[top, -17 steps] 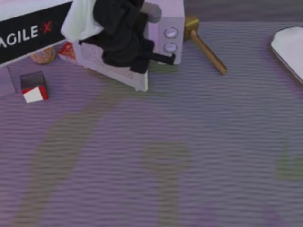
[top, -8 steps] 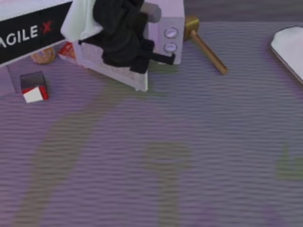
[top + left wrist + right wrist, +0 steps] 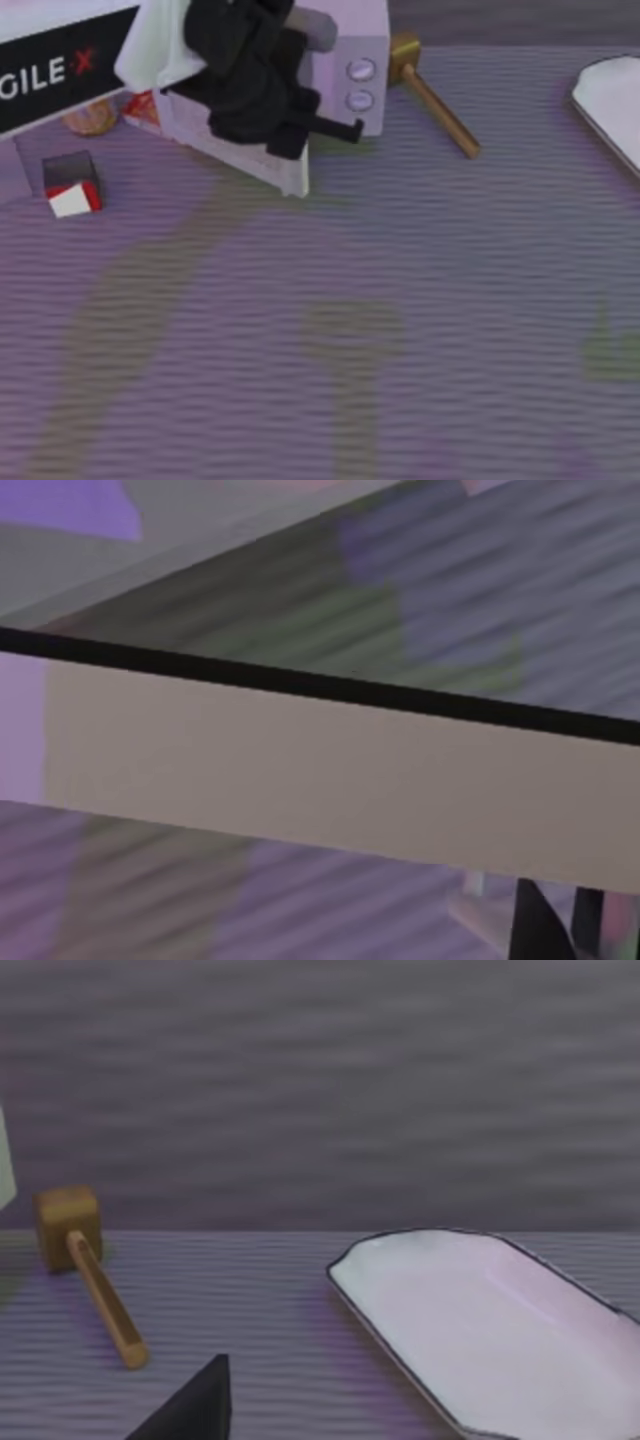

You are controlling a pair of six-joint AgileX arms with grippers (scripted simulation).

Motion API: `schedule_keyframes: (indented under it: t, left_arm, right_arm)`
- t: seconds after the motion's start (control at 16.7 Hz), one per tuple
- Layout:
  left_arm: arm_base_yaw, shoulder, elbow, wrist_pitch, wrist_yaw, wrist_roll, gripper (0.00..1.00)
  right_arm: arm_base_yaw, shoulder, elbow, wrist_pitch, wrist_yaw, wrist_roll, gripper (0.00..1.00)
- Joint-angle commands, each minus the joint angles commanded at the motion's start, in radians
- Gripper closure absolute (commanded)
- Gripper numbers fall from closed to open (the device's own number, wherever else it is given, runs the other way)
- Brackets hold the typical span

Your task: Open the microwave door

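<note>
The pale lilac-white microwave (image 3: 350,30) stands at the back of the table, left of centre, its two-knob control panel (image 3: 362,85) facing the front. The microwave door (image 3: 262,163) stands swung out from the oven front, its free edge nearest the table's middle. My left gripper (image 3: 318,130) hangs black over the door's free end, in front of the control panel. In the left wrist view the door's edge (image 3: 330,770) crosses as a broad beige band, with the left gripper (image 3: 558,925) close below it. My right gripper (image 3: 200,1400) shows only as a dark wedge, parked outside the top view.
A wooden mallet (image 3: 432,92) lies right of the microwave, also seen from the right wrist (image 3: 95,1290). A white tray (image 3: 612,100) sits at the back right. At the far left lie a red-and-white box (image 3: 72,190) and a round brown pastry (image 3: 88,118).
My left arm has shifted slightly left, and the door's free edge has swung a little further left with it. Nothing else has moved.
</note>
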Motion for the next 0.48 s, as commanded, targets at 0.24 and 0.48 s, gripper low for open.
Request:
schedule_keyframes:
  t: [0.24, 0.48]
  left_arm:
    - [0.026, -0.044, -0.067, 0.016, 0.043, 0.081, 1.00]
    - [0.028, -0.053, -0.070, 0.022, 0.047, 0.089, 1.00]
  right_arm:
    - [0.000, 0.000, 0.000, 0.000, 0.000, 0.000, 0.00]
    - [0.000, 0.000, 0.000, 0.000, 0.000, 0.000, 0.00]
